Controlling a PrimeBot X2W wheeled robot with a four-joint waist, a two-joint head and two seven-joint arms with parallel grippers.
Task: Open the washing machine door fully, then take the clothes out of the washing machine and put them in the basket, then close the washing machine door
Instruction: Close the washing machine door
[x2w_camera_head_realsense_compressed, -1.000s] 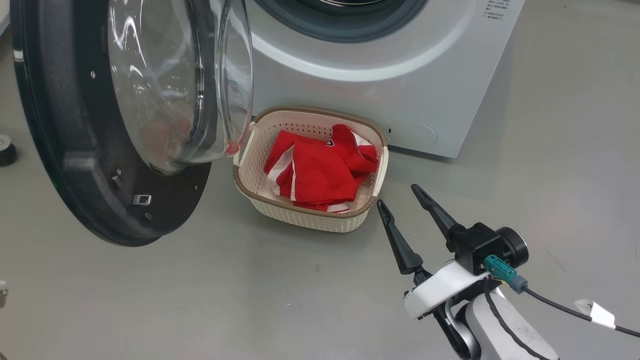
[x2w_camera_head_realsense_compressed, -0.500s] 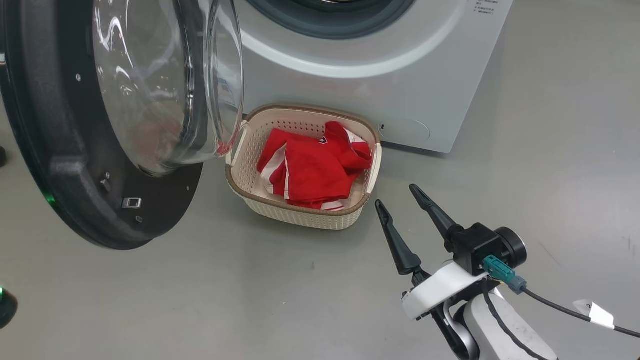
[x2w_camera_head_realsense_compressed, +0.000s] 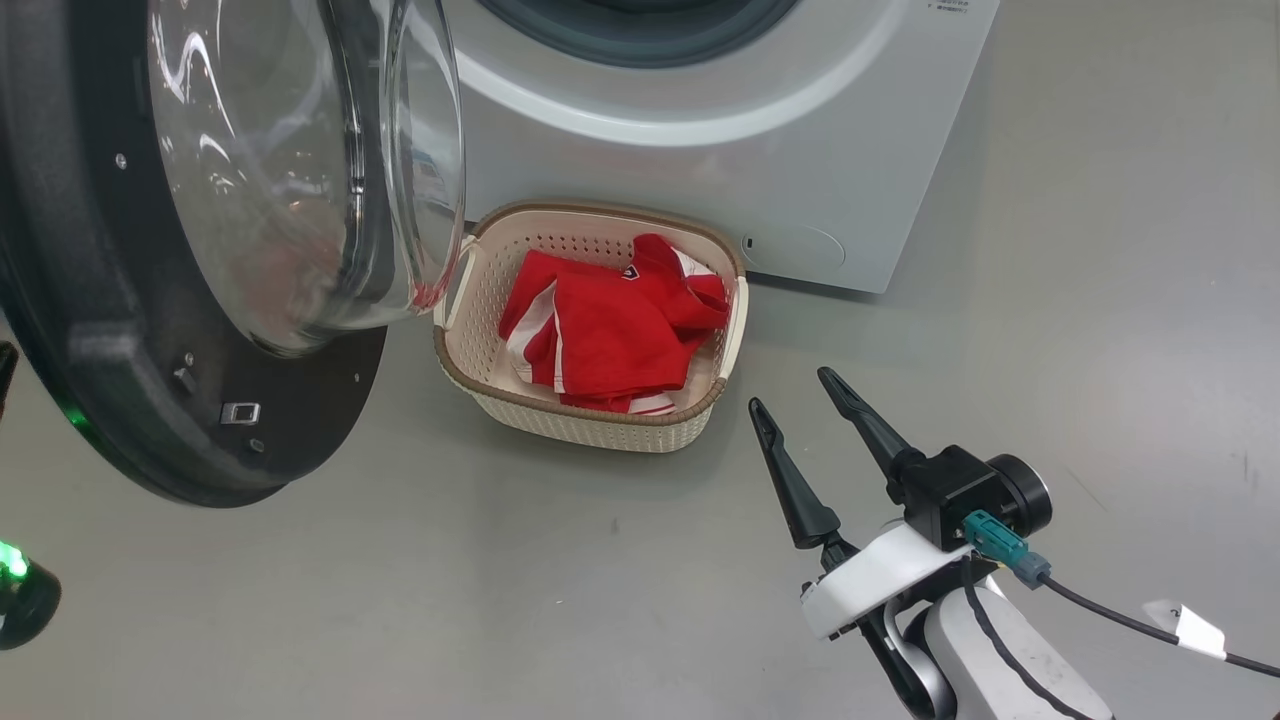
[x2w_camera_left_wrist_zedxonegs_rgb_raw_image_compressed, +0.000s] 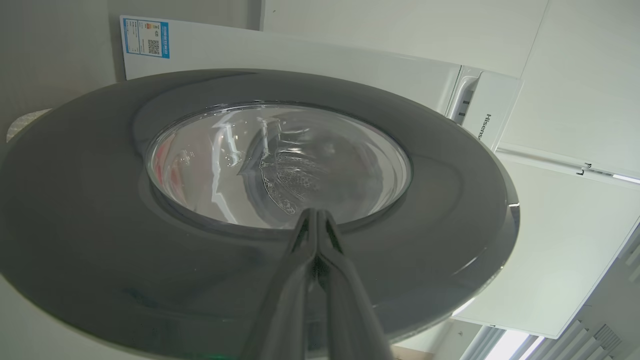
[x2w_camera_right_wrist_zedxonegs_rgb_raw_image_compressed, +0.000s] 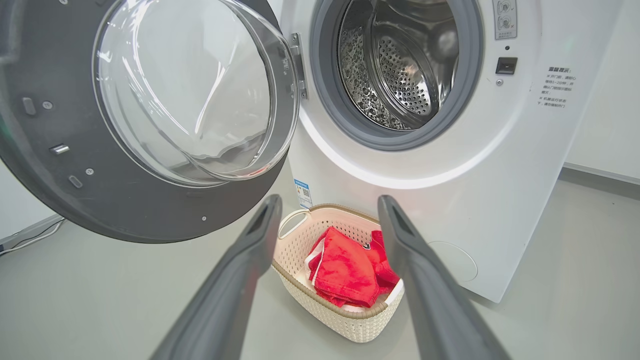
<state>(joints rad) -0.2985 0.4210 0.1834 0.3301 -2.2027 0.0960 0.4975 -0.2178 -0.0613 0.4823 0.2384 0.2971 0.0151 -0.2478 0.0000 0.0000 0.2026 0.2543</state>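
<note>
The washing machine door (x2w_camera_head_realsense_compressed: 120, 380) stands swung open at the left, its glass bowl bulging toward the washing machine (x2w_camera_head_realsense_compressed: 700, 170). In front of the machine, the cream basket (x2w_camera_head_realsense_compressed: 580, 432) on the floor holds the red clothes (x2w_camera_head_realsense_compressed: 610, 330). My right gripper (x2w_camera_head_realsense_compressed: 794, 390) hovers open and empty just right of the basket. In the right wrist view this gripper (x2w_camera_right_wrist_zedxonegs_rgb_raw_image_compressed: 330, 200) frames the basket (x2w_camera_right_wrist_zedxonegs_rgb_raw_image_compressed: 345, 320) and clothes (x2w_camera_right_wrist_zedxonegs_rgb_raw_image_compressed: 345, 272). My left gripper (x2w_camera_left_wrist_zedxonegs_rgb_raw_image_compressed: 315, 214) is shut with nothing in it, tips at the outer face of the door (x2w_camera_left_wrist_zedxonegs_rgb_raw_image_compressed: 100, 240), just below the glass.
The steel drum (x2w_camera_right_wrist_zedxonegs_rgb_raw_image_compressed: 395, 65) behind the grey rubber ring looks bare inside. A dark round object with a green light (x2w_camera_head_realsense_compressed: 20, 595) sits at the lower left edge. Open grey floor (x2w_camera_head_realsense_compressed: 1100, 300) lies right of the machine and in front of the basket.
The whole head picture has slid left and slightly up, so the camera moved. Door, basket and clothes keep their places relative to each other. The green-lit object has come further into view.
</note>
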